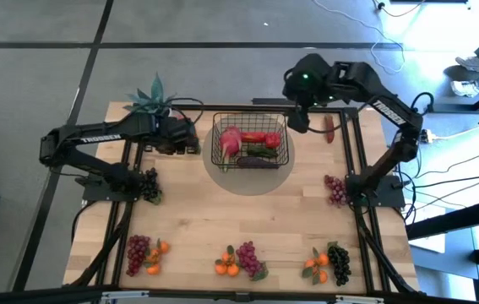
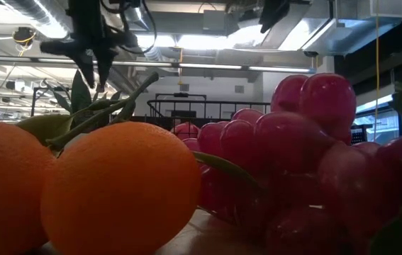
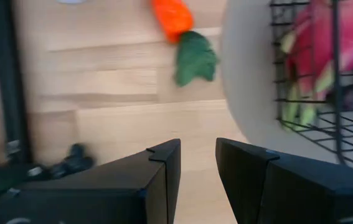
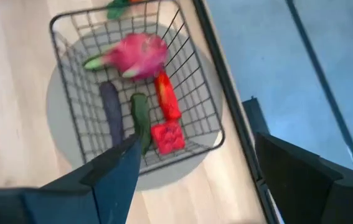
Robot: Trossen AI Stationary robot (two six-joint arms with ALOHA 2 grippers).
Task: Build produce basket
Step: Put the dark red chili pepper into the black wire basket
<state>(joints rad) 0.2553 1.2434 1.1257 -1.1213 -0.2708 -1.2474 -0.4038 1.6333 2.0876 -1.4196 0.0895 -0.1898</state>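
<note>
your wire-mesh basket (image 1: 252, 139) sits on a grey round mat (image 1: 252, 177) at the far middle of the table (image 1: 222, 219), holding a pink dragon fruit (image 4: 140, 53), two red peppers (image 4: 167, 118) and a dark eggplant (image 4: 111, 112). your right gripper (image 1: 300, 118) hangs above the basket's far right corner, fingers spread wide and holding nothing. your left gripper (image 1: 190, 135) sits low just beside the basket's left side, fingers a narrow gap apart and empty, with a carrot (image 3: 172, 15) lying on the wood ahead of it. grape bunches and oranges (image 1: 237, 262) lie along the near edge.
</note>
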